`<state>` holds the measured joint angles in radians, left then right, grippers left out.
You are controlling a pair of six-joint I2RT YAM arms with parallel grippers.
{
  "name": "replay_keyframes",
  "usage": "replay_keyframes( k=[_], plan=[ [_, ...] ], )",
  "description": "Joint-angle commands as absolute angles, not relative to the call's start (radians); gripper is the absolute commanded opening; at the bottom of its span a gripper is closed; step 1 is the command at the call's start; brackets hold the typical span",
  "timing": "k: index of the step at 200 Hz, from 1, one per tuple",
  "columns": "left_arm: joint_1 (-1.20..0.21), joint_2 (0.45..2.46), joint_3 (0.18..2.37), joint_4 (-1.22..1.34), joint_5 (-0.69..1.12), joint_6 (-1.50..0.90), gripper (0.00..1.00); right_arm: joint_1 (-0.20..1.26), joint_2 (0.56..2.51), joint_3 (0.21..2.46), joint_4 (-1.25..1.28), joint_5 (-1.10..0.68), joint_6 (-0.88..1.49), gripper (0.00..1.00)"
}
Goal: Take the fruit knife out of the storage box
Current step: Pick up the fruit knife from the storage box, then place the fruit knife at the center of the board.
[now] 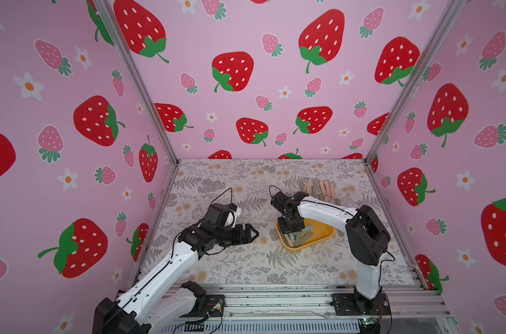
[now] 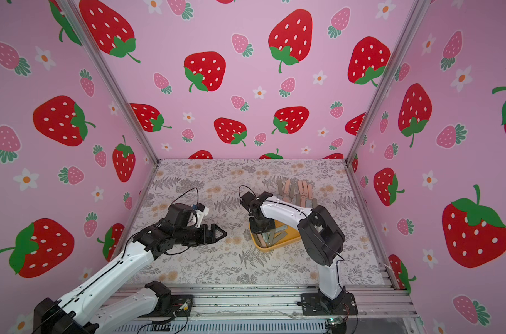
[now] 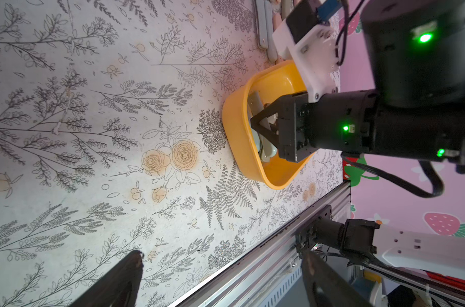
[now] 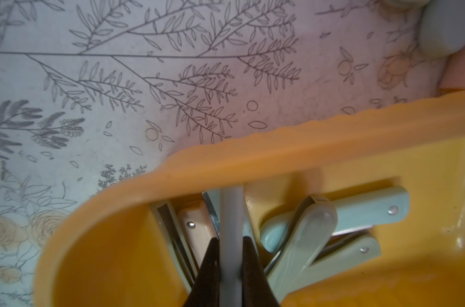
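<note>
- Slippage looked the likeliest failure; the right end effector pinched the fruit knife across a narrow, smooth grey edge, so the knife could swing or slide out of the pads on the lift.
- Snagging came next; the fruit knife sat crowded among other folded knives, and its far end ran up to the wall of the storage box; a slanted pull might catch that wall and drag or tip the box, which looked light, and nothing held it down.
- Neighbours might come along too; a beige-handled knife lay just beside the grasped one, close to a fingertip.
- Left end effector hovered spread wide above the table, apart from the box and holding nothing; it offered no bracing.
- Fruit knife itself: slim, matte grey, straight-sided and seemingly folded shut; no blade of its own could be made out; it sat inside the storage box, at the end nearer the left arm.
- Row of knives, pink and grey, lay on the table beyond the box; a careless swing that way could scatter them.
</note>
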<state>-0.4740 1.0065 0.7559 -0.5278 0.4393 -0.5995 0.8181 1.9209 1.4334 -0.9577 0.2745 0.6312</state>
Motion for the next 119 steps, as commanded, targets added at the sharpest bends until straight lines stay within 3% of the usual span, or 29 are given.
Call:
replay_keyframes(
  k=[1,75,119],
  plan=[
    [-0.469,1.043,0.776,-0.466,0.476,-0.600,0.93,0.814,1.849,1.435,-0.996,0.283,0.621,0.07],
    [-0.469,1.219,0.896,-0.386,0.510,-0.592,0.93,0.710,1.749,1.512,-1.045,0.251,0.605,0.02],
    [-0.466,1.397,1.080,-0.362,0.520,-0.593,0.93,0.567,1.866,1.727,-1.065,0.175,0.538,0.02]
  ],
)
